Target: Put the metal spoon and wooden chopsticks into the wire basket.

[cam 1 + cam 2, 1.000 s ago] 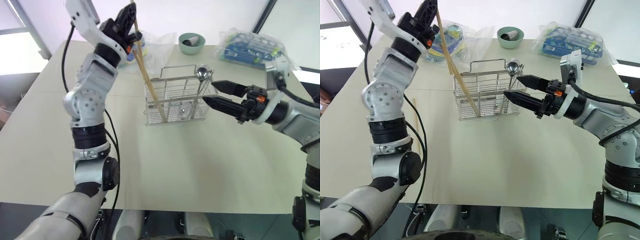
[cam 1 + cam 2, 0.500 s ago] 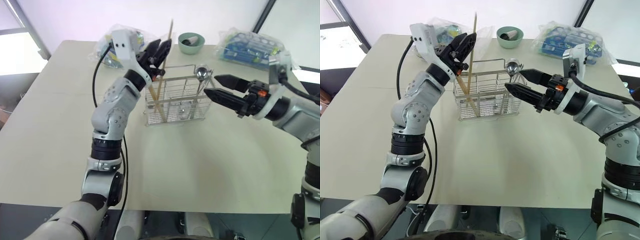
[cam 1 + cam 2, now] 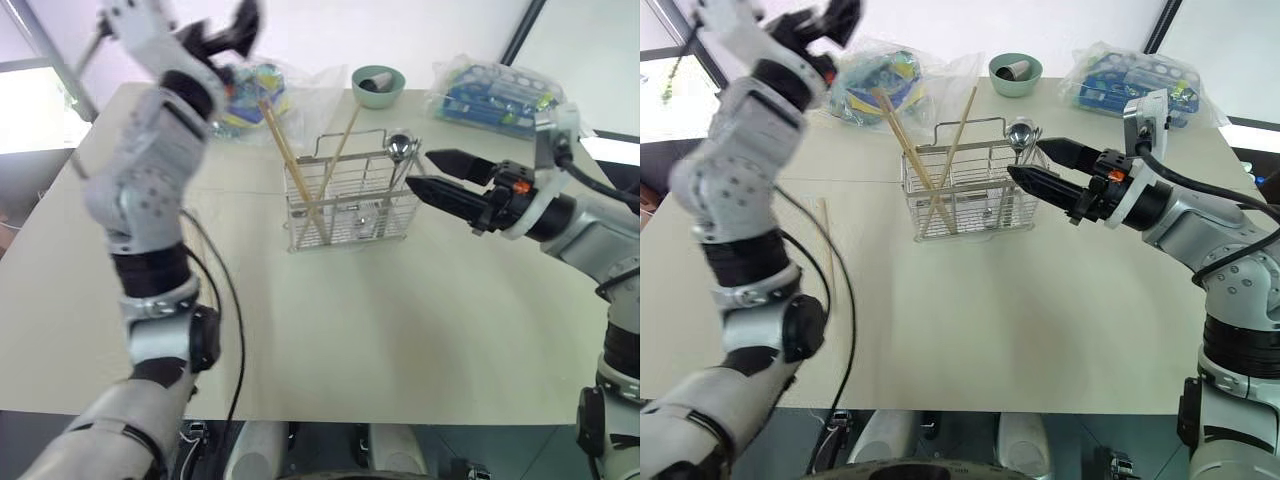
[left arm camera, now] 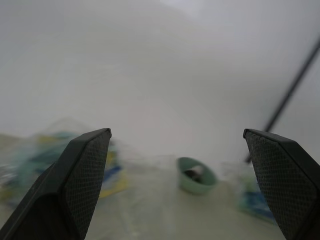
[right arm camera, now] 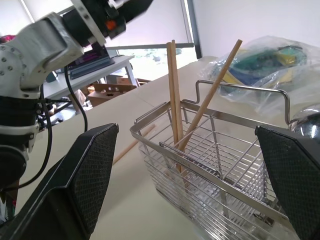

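Chopsticks and spoon standing in the basket; both hands spread and holding nothing.

The wire basket (image 3: 348, 200) is sitting near the middle of the desk (image 3: 400, 330), with a wide bare stretch of desk lying between it and the near edge. The wooden chopsticks (image 3: 290, 165) are leaning inside its left half, crossing one another, their tips rising above the rim. The metal spoon (image 3: 400, 150) is standing at the basket's right end, bowl upward. One further stick (image 3: 826, 240) is lying flat on the desk to the basket's left. The left hand (image 3: 235, 25) is hovering high over the far left corner, fingers spread, well apart from the basket. The right hand (image 3: 432, 172) is pointing at the basket's right end, fingers spread, tips just beside the spoon. A green bowl (image 3: 378, 85) and plastic bags (image 3: 495, 95) are lining the far edge.
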